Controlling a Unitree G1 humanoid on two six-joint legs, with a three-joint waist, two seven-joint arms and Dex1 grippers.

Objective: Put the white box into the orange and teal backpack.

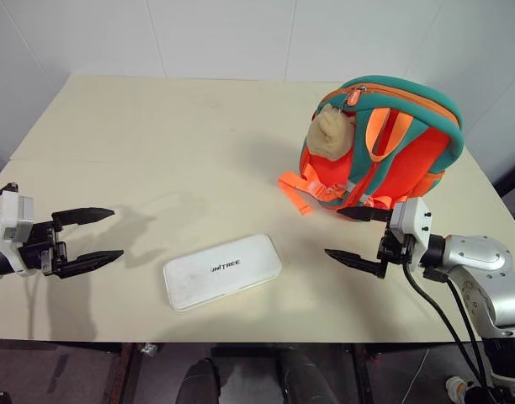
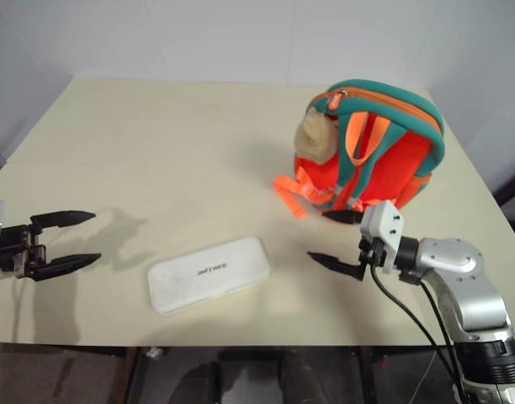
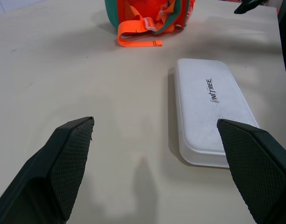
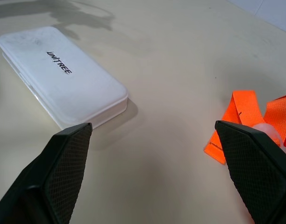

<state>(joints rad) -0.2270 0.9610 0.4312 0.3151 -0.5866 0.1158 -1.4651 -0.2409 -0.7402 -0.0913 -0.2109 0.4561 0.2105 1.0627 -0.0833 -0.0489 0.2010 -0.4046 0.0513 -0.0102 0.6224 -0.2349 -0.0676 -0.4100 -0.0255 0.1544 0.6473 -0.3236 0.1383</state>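
Note:
The white box (image 1: 222,271) lies flat on the table near its front edge, its dark lettering facing up. The orange and teal backpack (image 1: 382,145) stands upright at the back right, a tan plush charm (image 1: 331,135) hanging on its front and orange straps (image 1: 301,190) spilling onto the table. My left gripper (image 1: 103,235) hovers open to the left of the box, apart from it. My right gripper (image 1: 348,233) hovers open to the right of the box, just in front of the backpack. Both hold nothing. The box (image 3: 210,110) lies ahead of the left fingers.
The beige table (image 1: 173,143) stretches wide behind the box and to the left of the backpack. Its front edge (image 1: 241,340) runs just below the box. White walls rise behind the table.

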